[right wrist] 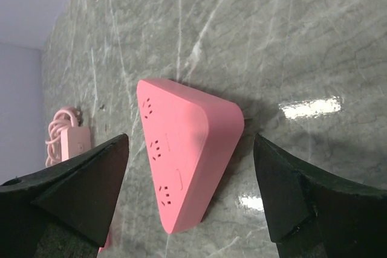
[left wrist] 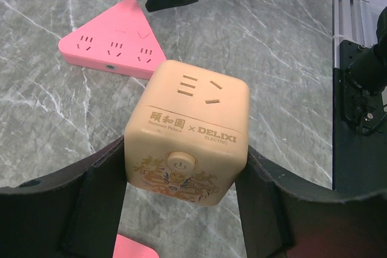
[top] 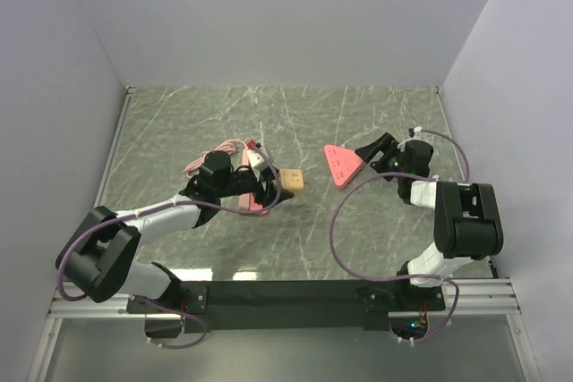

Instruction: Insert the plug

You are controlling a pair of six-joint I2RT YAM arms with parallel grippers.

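A beige cube plug adapter point(top: 293, 181) point(left wrist: 187, 131), with socket slots on top and a round button on its near face, sits between the fingers of my left gripper point(top: 269, 187) point(left wrist: 184, 167), which is shut on it. Its pins are hidden. A pink triangular power strip point(top: 343, 165) point(left wrist: 115, 43) point(right wrist: 181, 161) lies flat on the marble table, to the right of the cube. My right gripper point(top: 367, 163) point(right wrist: 190, 149) stands open, its two fingers straddling the strip's right corner without touching it.
A coiled pink cable point(top: 219, 151) point(right wrist: 60, 122) with a pink block point(right wrist: 75, 143) lies behind and under the left arm. A pink piece point(left wrist: 130, 247) shows below the cube. Grey walls close three sides of the table point(top: 304, 248).
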